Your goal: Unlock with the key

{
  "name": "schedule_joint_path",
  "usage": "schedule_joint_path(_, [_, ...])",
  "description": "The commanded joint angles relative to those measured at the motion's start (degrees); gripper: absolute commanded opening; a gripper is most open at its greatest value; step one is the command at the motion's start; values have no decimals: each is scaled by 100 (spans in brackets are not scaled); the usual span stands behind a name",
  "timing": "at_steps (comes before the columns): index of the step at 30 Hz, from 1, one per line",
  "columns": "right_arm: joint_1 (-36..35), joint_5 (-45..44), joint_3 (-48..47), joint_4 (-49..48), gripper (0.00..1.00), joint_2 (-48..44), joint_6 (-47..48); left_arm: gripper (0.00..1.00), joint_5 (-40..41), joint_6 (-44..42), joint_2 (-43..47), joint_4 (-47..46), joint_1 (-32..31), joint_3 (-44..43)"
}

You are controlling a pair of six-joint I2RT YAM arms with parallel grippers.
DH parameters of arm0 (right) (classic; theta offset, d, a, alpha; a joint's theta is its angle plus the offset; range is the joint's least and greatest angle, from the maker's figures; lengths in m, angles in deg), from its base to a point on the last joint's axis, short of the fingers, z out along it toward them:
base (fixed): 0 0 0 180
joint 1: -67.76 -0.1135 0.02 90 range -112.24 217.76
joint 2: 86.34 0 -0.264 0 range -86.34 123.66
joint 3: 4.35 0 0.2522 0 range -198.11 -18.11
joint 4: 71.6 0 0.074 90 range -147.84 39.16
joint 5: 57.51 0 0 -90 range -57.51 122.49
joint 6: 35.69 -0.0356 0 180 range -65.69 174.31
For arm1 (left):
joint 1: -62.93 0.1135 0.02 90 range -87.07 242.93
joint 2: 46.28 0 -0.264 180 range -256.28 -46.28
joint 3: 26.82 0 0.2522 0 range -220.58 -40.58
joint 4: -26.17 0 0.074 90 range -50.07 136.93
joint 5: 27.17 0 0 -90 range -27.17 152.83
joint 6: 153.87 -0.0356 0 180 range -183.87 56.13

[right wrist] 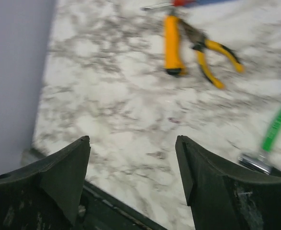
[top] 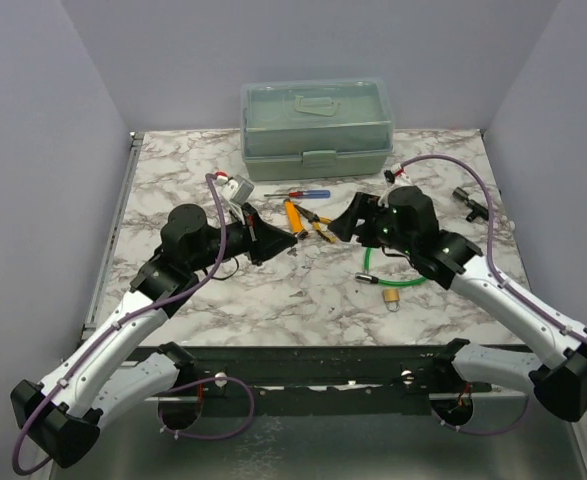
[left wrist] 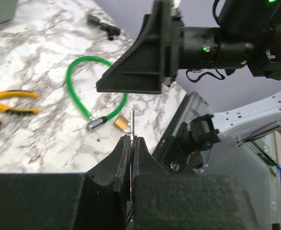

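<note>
My left gripper (left wrist: 131,140) is shut on the key (left wrist: 132,120), whose thin silver blade sticks up from between the pads. In the top view the left gripper (top: 278,243) hovers over the table's middle, pointing right. Facing it, my right gripper (top: 341,228) stands open with nothing between its fingers (right wrist: 133,141); one of its black fingers (left wrist: 140,72) fills the upper left wrist view. The small brass padlock (top: 390,297) lies on the marble, beside a green cable loop (top: 373,262). In the left wrist view the padlock (left wrist: 122,124) shows just beyond the key's tip.
A pale green toolbox (top: 316,122) stands at the back. A red-and-blue screwdriver (top: 298,194) and yellow-handled pliers (top: 308,220) lie between the grippers and the box. A small black part (top: 470,200) sits at the right edge.
</note>
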Motion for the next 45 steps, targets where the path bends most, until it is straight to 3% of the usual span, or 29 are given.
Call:
schedule_joint_path(1, [-12, -2142, -383, 2281, 85, 740, -971, 0, 711, -843, 30, 1931, -28, -605])
schedule_joint_path(3, [-12, -2183, -448, 2619, 98, 1006, -1252, 0, 951, -1167, -63, 2423, -28, -760])
schedule_joint_path(9, [-13, -2017, -96, 2560, 100, 1320, -1681, 0, 1783, -1555, -219, 2897, -28, -637])
schedule_joint_path(13, [32, -2680, -113, 3558, 96, 1549, -3333, 0, 2068, -1442, -213, 2735, -28, -348])
schedule_joint_path(17, [124, -2962, -358, 4659, 100, 1850, -5173, 0, 2159, -1332, -195, 2660, -28, -225])
schedule_joint_path(22, [322, -2613, -685, 5415, 100, 2463, -6414, 0, 2159, -1247, -128, 2640, -28, -133])
schedule_joint_path(25, [402, -2275, -811, 5329, 99, 2744, -6584, 0, 2135, -1210, -8, 2633, -28, -100])
schedule_joint_path(31, [918, -1413, -436, 4482, 87, 2785, -6581, 0, 2125, -1174, 137, 2603, -28, -70])
schedule_joint_path(43, [1070, -971, -686, 4197, 71, 3698, -6433, 0, 2134, -1160, 252, 2596, -28, -39])
schedule_joint_path(45, [1070, -898, -654, 4146, 62, 3798, -6433, 0, 2168, -1155, 270, 2606, -28, -39])
